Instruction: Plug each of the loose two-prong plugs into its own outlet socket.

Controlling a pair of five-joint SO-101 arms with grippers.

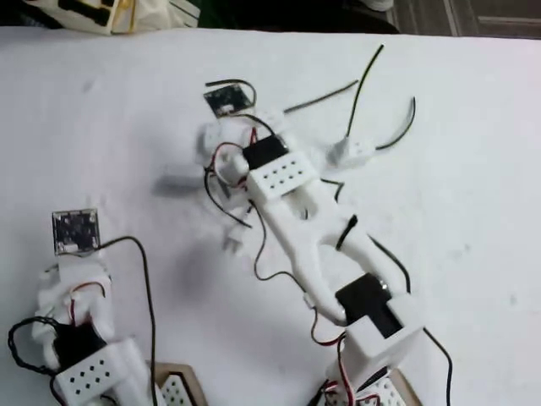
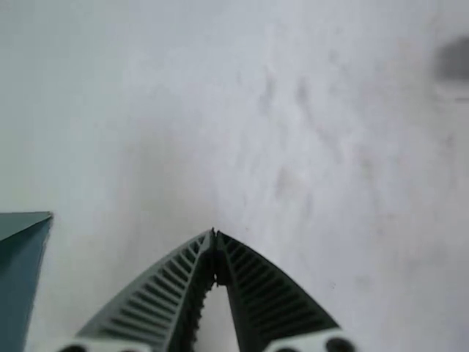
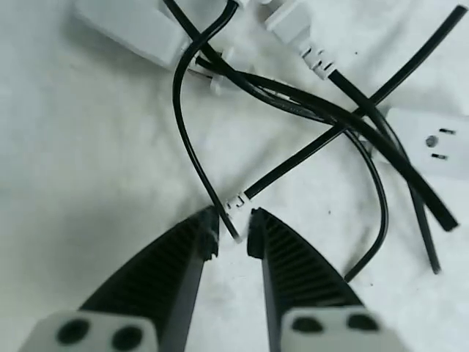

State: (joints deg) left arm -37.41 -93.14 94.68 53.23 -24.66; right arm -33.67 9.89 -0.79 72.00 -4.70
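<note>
Right gripper (image 3: 233,224), jaws narrowly parted, straddles the tip of a black cord (image 3: 176,99) on the white table (image 3: 73,147). A white plug (image 3: 289,20) and an outlet socket (image 3: 432,143) lie just beyond among tangled cords. Left gripper (image 2: 214,246) hangs pressed together over bare table.
</note>
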